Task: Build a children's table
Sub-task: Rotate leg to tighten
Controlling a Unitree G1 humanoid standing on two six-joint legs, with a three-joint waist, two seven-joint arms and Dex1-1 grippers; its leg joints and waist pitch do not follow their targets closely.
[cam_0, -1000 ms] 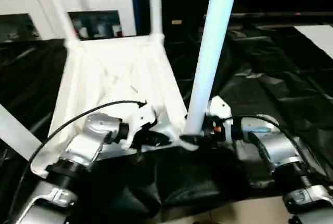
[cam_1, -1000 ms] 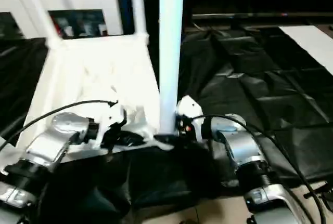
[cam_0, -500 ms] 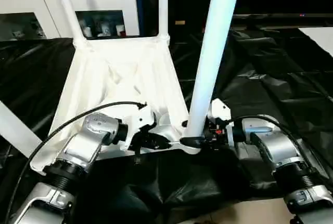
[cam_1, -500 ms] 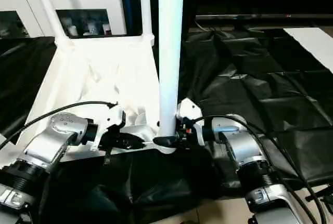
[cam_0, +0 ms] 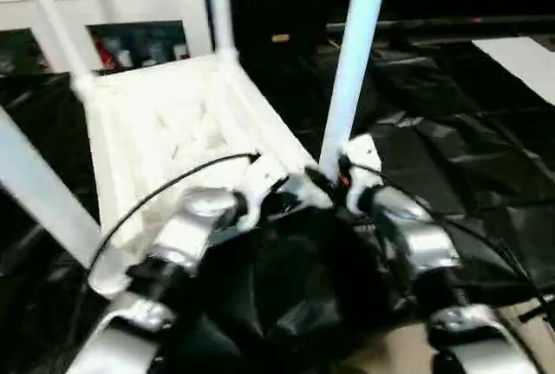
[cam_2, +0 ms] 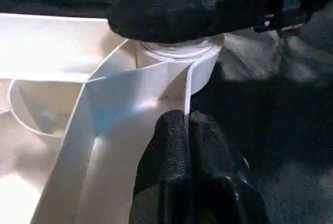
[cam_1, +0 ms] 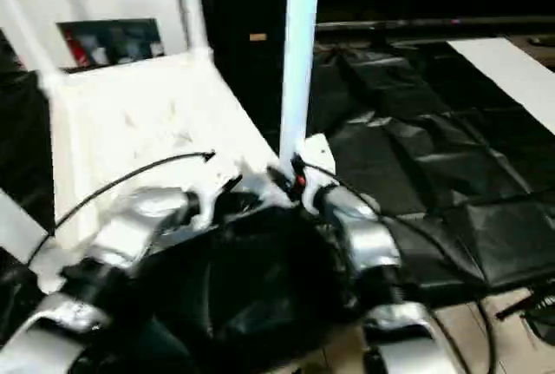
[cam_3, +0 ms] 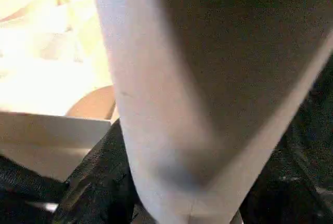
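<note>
So right up close, my left gripper (cam_2: 184, 125) is pinched shut on the thin side wall of the tabletop (cam_0: 165, 122), just below the near corner socket (cam_2: 179, 57). My right gripper (cam_2: 187, 5) is wrapped around the base of the leg (cam_0: 351, 62) right where it enters that socket, fingers closed on it. The tabletop lies upside down on the black plastic sheeting (cam_0: 451, 157), ribbed underside up, and this leg stands nearly upright out of the corner nearest me.

What worries me: I can't tell if the leg is fully seated. There's a ring showing at the socket mouth, so it may be only partway in. If I let go now, the leg might lean or pop out. If I push at an angle, it could jam crooked, or the thin wall I'm pinching could flex and slip out of my left fingers (cam_2: 166, 146). The sheeting looks slick too, so the whole tabletop might skate away under a hard shove.

Farther back, the two far legs (cam_0: 217, 1) stand in their sockets, and another one (cam_0: 39, 192) sticks out on my left. Behind that is the white cabinet (cam_0: 130, 9), close enough that a sliding table could bump it.
</note>
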